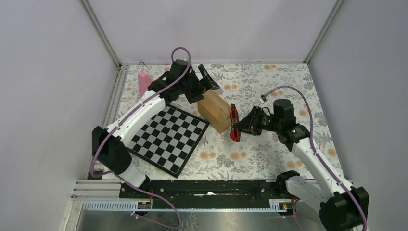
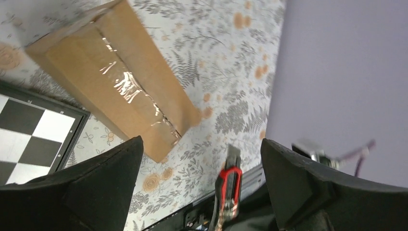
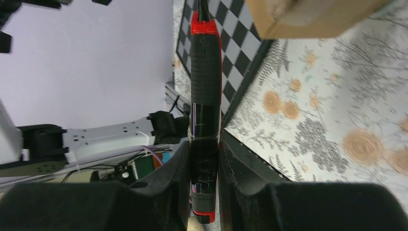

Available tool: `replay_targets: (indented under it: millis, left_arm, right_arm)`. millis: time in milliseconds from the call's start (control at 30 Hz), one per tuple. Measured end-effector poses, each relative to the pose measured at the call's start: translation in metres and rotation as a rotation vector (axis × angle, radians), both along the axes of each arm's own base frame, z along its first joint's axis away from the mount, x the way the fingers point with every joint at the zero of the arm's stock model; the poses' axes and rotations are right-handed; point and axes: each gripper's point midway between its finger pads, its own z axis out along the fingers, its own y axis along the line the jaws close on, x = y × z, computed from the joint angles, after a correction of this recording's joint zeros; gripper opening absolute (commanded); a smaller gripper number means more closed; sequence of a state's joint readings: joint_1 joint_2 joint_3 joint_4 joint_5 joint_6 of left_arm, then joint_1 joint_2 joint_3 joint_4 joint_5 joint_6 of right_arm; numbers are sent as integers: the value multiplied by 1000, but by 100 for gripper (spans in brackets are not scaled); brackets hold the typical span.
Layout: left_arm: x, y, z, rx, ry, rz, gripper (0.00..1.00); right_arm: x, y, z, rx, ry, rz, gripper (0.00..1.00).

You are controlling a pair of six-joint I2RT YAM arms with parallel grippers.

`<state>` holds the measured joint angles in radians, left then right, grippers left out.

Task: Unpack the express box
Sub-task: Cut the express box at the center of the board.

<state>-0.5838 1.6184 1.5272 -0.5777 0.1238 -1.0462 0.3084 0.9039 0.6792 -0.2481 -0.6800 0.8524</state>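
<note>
The express box (image 1: pixel 215 110) is a small brown carton with a taped seam, lying on the flowered cloth by the chessboard's far corner. My left gripper (image 1: pixel 202 85) hovers just behind it, open, with nothing between its fingers. In the left wrist view the express box (image 2: pixel 115 82) lies up and to the left of the left gripper (image 2: pixel 201 144), clear of both fingers. My right gripper (image 1: pixel 243 126) is shut on a red and black knife (image 1: pixel 234 123), just right of the box. The right wrist view shows the knife (image 3: pixel 205 72) clamped in the right gripper (image 3: pixel 204 154), with a box corner (image 3: pixel 312 17) at the top edge.
A black and white chessboard (image 1: pixel 168 137) lies left of the box, under the left arm. A pink cone-like object (image 1: pixel 143 82) stands at the back left near the wall. Grey walls close in the table on three sides.
</note>
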Motion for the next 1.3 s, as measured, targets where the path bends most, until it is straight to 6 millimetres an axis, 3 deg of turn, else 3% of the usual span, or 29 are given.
replay_targets:
  millis: [100,267,400,533,867,1300]
  left_arm:
    - [-14,5,22,-62,-85,-122,99]
    - [-43,9,40,-155,-180,-332,99]
    - [-64,-3,41,-245,-210,-489,99]
    - [-80,-10,31,-312,-194,-578,99]
    - [-91,-20,43,-474,-228,-646,90]
    - [-84,-15,64,-628,-241,-605,61]
  right_arm:
    - [13,12,15,41,-3,41,0]
    - [31,34,46,104,-58,114,0]
    - [33,56,59,149,-81,192,0]
    - [31,68,58,162,-68,226,0]
    - [35,72,70,207,-90,223,0]
    - [27,73,78,259,-87,246,1]
